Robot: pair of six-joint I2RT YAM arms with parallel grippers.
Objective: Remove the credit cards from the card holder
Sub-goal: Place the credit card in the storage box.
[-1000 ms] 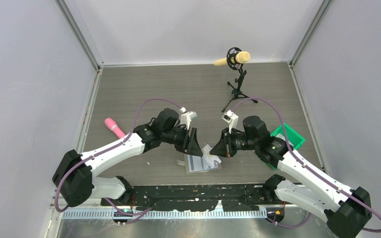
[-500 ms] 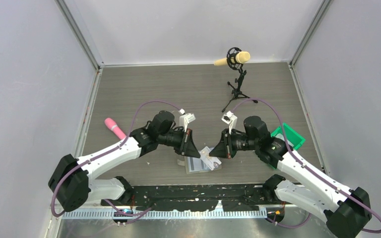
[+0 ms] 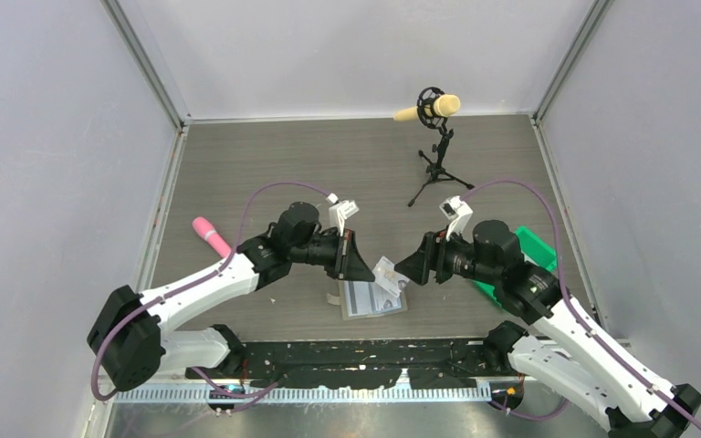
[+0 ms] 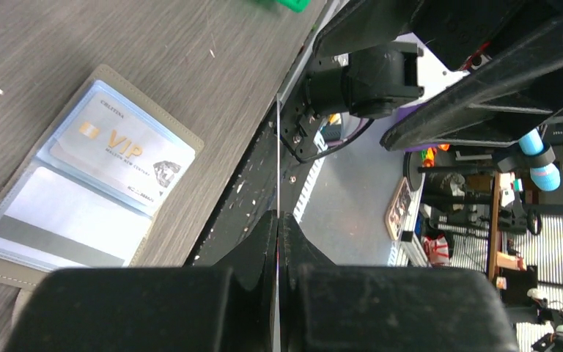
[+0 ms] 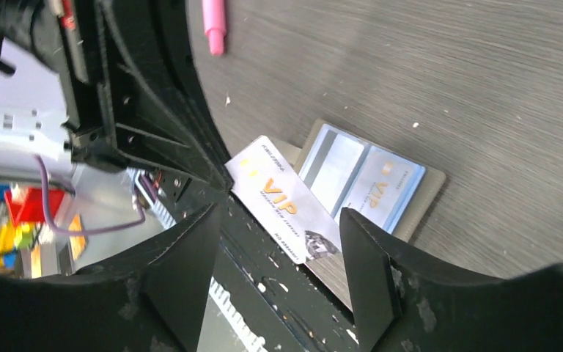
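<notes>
The card holder (image 3: 365, 301) lies open and flat on the table (image 3: 329, 164) near its front edge, with two cards (image 4: 117, 150) showing in its clear pockets. Just above it a third credit card (image 3: 389, 274), printed VIP, hangs tilted in the air. The left gripper (image 3: 371, 275) is clamped tight on that card's left end, its arm reaching in from the left with the elbow bent and the wrist pointing right, while the right gripper (image 3: 405, 271) faces it close to the card's free end, jaws spread and clasping nothing, its arm bent likewise beside the green bin (image 3: 541, 258).
</notes>
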